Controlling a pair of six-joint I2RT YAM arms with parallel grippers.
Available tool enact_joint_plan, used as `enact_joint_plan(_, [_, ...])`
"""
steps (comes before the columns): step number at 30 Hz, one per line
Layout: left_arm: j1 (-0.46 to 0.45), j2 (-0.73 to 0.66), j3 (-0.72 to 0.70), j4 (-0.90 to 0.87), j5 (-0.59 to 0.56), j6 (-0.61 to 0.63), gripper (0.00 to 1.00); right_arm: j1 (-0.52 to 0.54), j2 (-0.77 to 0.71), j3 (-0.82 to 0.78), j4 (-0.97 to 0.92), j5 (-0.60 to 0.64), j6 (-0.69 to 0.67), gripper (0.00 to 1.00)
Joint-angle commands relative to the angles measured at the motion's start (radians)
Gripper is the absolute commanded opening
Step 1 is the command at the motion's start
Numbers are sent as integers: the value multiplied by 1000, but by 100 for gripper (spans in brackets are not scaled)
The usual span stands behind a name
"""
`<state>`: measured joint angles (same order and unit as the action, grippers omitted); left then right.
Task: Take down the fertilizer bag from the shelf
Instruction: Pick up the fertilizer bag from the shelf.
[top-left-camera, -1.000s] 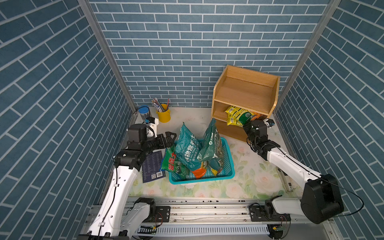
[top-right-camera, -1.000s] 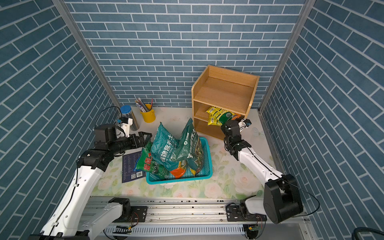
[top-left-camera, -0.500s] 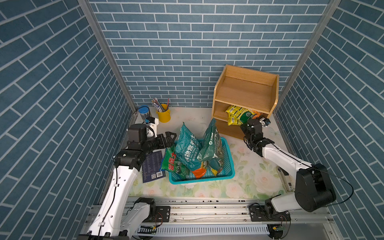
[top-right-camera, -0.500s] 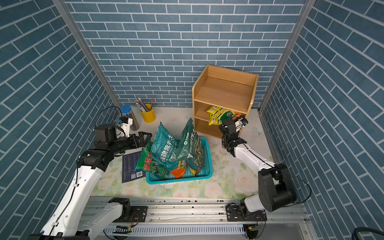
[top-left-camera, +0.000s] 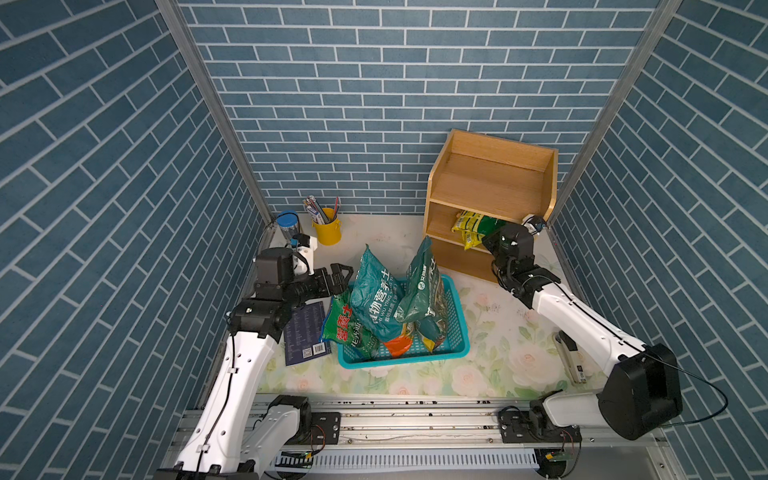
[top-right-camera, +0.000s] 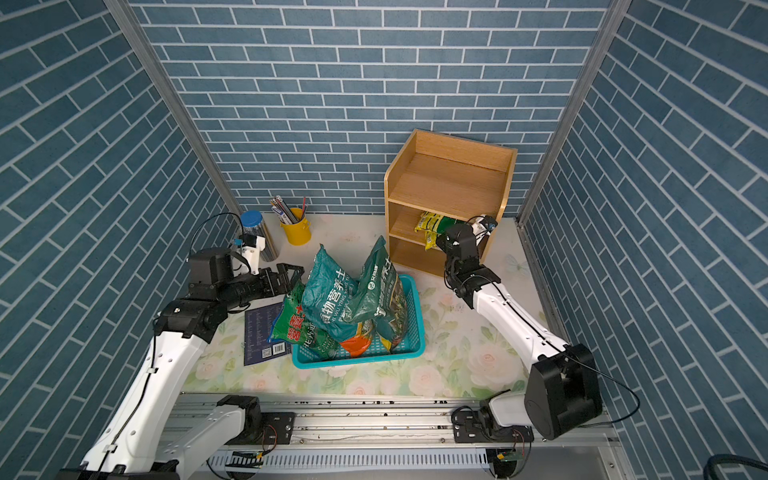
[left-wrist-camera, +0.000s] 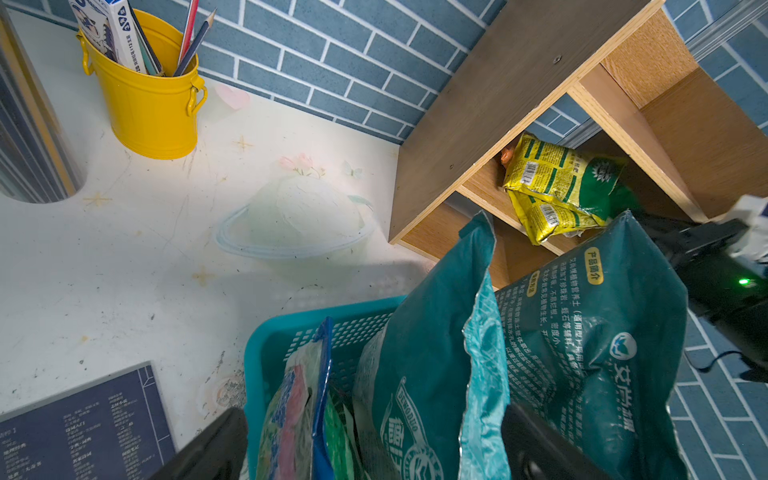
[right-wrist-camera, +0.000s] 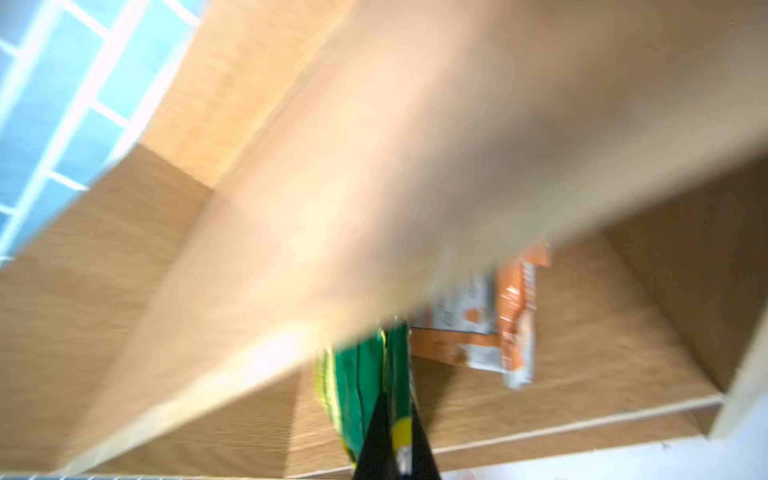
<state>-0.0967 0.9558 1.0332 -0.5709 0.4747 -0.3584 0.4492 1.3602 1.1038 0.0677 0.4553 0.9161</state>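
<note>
1. In both top views, the fertilizer bag (top-left-camera: 471, 224) (top-right-camera: 432, 226) lies on the middle tier of the shelf (top-left-camera: 490, 183). Its long axis runs along the front edge, with the green end at the right gripper (top-left-camera: 487, 240).
2. Left wrist: the left gripper (left-wrist-camera: 374, 436) is spread wide over the basket (left-wrist-camera: 266, 345). The bag's corner overhangs the tier edge.
3. Right wrist: blurred, with the fingers (right-wrist-camera: 376, 432) pinched on the bag's green end.

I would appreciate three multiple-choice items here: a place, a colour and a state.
1. Where on the shelf lies the yellow-green fertilizer bag? A top tier B middle tier C bottom tier
2. What colour is the pencil bucket? A red B white C yellow
3. How stand the fingers of the right gripper? A shut on the bag B wide open C out of view
Answers: 1 B, it overhangs the middle tier; 2 C, its wall is yellow; 3 A, the right wrist view shows them pinching it.
</note>
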Motion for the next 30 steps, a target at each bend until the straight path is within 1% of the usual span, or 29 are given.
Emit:
enact_joint_plan(1, [-1,1,-10,6,1,10,100,22,-46,64,-20,57,-105,0])
enact_joint_plan(8, [-1,1,-10,6,1,10,100,47,-50,112,-53,55,-146,0])
enact_joint_plan(15, [-1,1,-10,6,1,10,100,103,-93,130,-66,47,-192,0])
enact_joint_plan(23, [-1,1,-10,6,1,9,100,119,-164,178,-140,-69,-236,0])
enact_joint_plan(30, [-1,3,-10,6,-1,9,100,120,-241,151,-169,-152,-250,0])
